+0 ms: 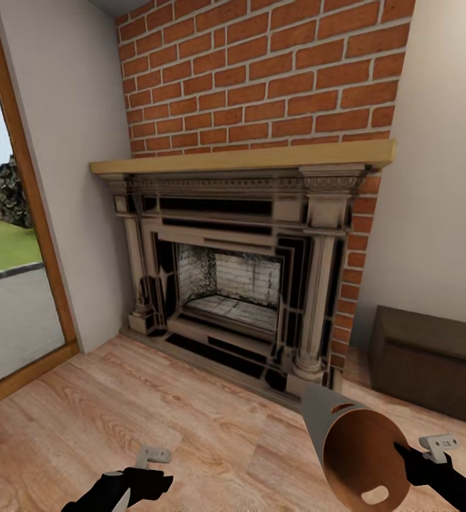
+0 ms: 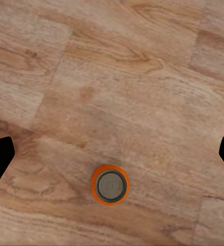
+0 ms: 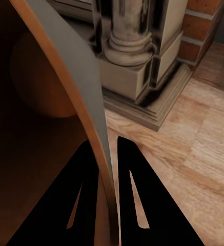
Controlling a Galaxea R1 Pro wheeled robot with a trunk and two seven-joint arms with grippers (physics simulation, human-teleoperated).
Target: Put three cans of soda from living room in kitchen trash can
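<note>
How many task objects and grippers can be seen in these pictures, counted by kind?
Orange soda can, standing upright on the plank floor: 1
Trash can, tilted, its rim clamped by the right gripper: 1
Grippers, namely the right gripper and the left gripper, which is open above the can: 2
Total: 4

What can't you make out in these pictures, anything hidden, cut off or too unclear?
- Orange can, left wrist view: seen end-on, so its side and label stay hidden.
- Left pincer, head view: the frame's lower edge cuts it, so its opening is unclear there.
- Trash can, right wrist view: its inside is too dark to check.
- Dark chest, head view: cropped by the right edge.
</note>
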